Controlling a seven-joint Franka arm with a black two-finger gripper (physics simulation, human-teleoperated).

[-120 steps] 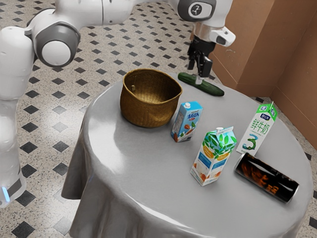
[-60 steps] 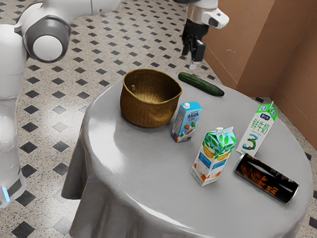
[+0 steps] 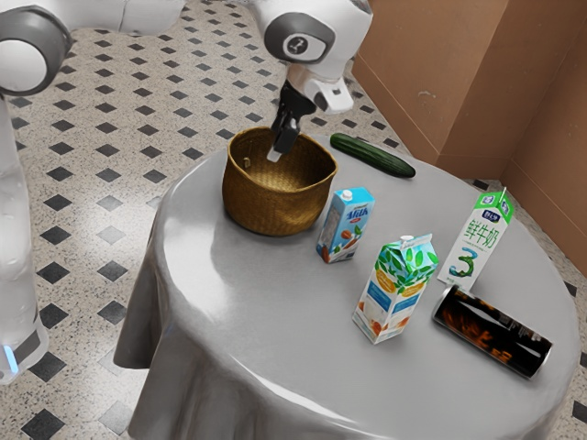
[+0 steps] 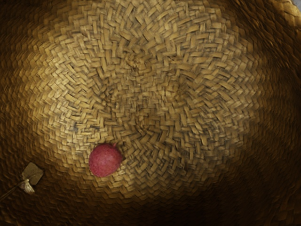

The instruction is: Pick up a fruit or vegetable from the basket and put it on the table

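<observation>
wrist view: a small, round, rose-red fruit or vegetable with a stubby tip (image 4: 105,160) sits on the floor of the deep brown woven basket (image 3: 280,207), off the middle and close to where the wall starts to rise. on that wall, to the same side, is a small squarish brown patch with a pale tuft (image 4: 32,176).

my black pincer (image 3: 275,154) points down at the basket's mouth, well above that floor. whether it is open or closed i cannot tell. the red thing lies below me, toward the patch side, so i judge the next step is to shift that way and go down. being round, it gives me no long axis to match; the near wall decides my angle, and a careless push could roll it against the weave.

the rim rings me, so i should rise straight before crossing it. the blue milk carton (image 3: 346,225) stands just beside the basket, and a long dark-green cucumber (image 3: 372,156) lies beyond, already on the round grey-clothed desk (image 3: 266,312). for setting down, the stretch before the basket, toward the exterior view's lower left, looks roomiest, kept in from the edge.
</observation>
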